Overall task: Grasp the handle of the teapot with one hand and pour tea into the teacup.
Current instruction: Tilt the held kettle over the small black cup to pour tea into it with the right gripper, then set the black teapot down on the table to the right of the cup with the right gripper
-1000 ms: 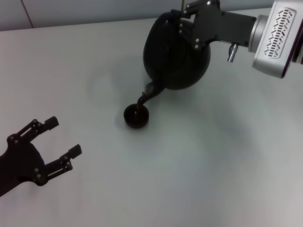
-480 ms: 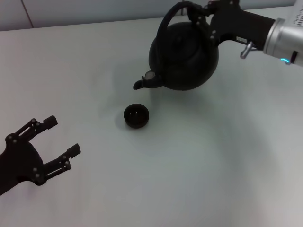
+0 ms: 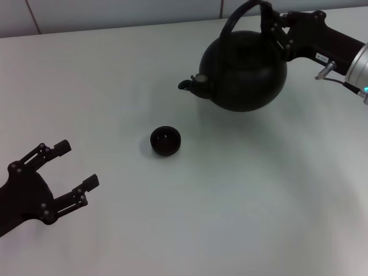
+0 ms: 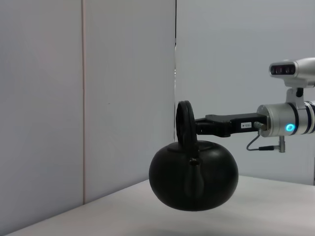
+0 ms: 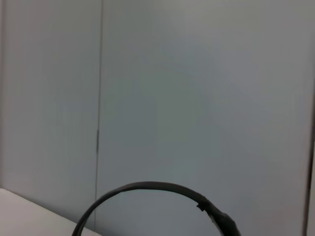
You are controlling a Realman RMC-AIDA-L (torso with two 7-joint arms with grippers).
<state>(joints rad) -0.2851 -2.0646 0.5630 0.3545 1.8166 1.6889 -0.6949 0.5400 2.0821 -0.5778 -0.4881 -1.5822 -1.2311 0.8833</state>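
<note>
Left gripper (image 3: 64, 174) low at near-left edge of head view, fingers spread wide, clamping nothing, well apart from everything else. Pale table (image 3: 172, 230) underneath, plain grey wall panels (image 4: 98, 98) behind. Teacup (image 3: 165, 141) upright near table centre, standing alone, dark inside, contents not readable. Further right and farther back, teapot (image 3: 247, 72) held level, spout (image 3: 191, 84) aimed toward robot's left, well apart from cup and beyond it rather than over it. In left wrist view, teapot (image 4: 194, 175) seen hanging clear of table surface, spout facing camera. Handle (image 3: 241, 14) arching over lid, its right end pinched by right gripper (image 3: 279, 31), fingers pressed onto hoop. Silver-grey wrist (image 3: 359, 66) running off right edge, small blue light visible on it. Right wrist view: only the curved top of the handle (image 5: 147, 187) against wall; own fingers not seen there.
</note>
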